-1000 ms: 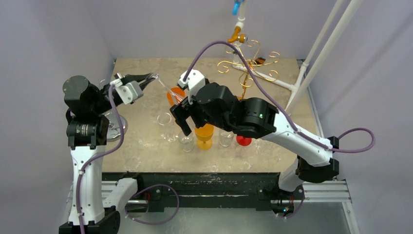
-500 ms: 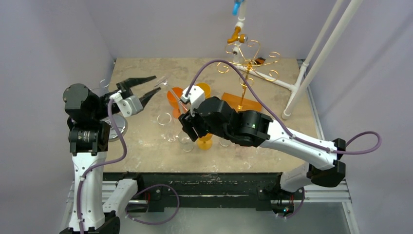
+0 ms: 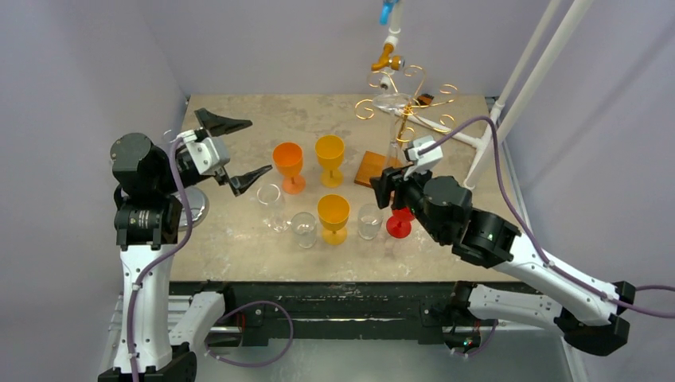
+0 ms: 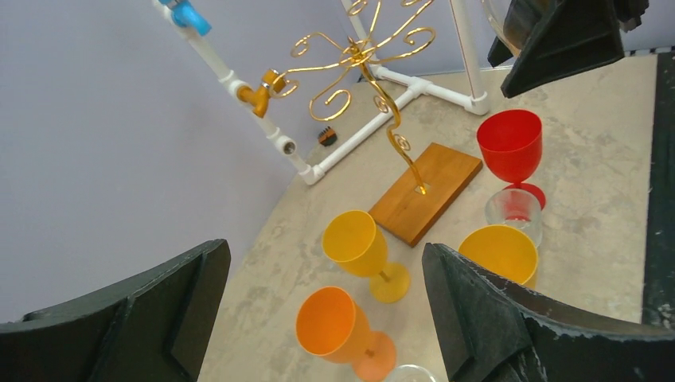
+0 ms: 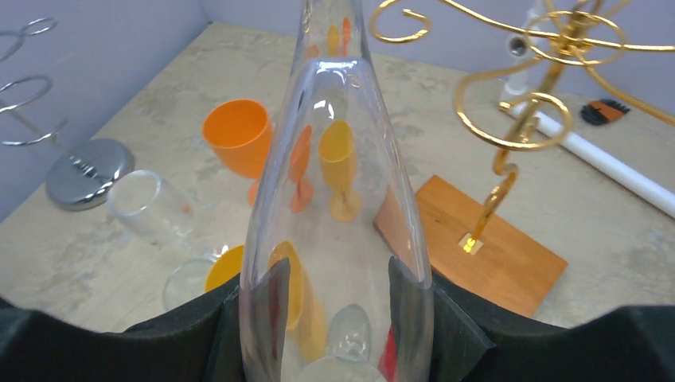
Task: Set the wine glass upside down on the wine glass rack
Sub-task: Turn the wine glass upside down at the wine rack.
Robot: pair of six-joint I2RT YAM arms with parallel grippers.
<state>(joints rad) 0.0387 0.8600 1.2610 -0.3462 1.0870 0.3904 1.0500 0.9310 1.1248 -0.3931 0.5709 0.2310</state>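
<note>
The wine glass (image 5: 338, 159) is clear, and my right gripper (image 5: 338, 274) is shut on its bowl, with the stem pointing away from the wrist. In the top view the wine glass (image 3: 393, 139) reaches from my right gripper (image 3: 388, 185) up to the gold wine glass rack (image 3: 407, 103), its foot close to the spiral arms. The rack's stem stands in a wooden base (image 3: 372, 165). My left gripper (image 3: 259, 147) hangs wide open and empty over the table's left side. Through its fingers I see the rack (image 4: 362, 56).
On the table stand an orange goblet (image 3: 288, 163), two yellow goblets (image 3: 329, 155) (image 3: 333, 215), a red goblet (image 3: 398, 225) and clear glasses (image 3: 271, 199) (image 3: 303, 228) (image 3: 368, 223). A silver rack base (image 3: 193, 208) sits at the left. A white pipe frame (image 3: 446, 127) runs behind the gold rack.
My left gripper opened wide and let go of the clear glass. My right gripper closed on its bowl and carried it right, up to the gold rack.
</note>
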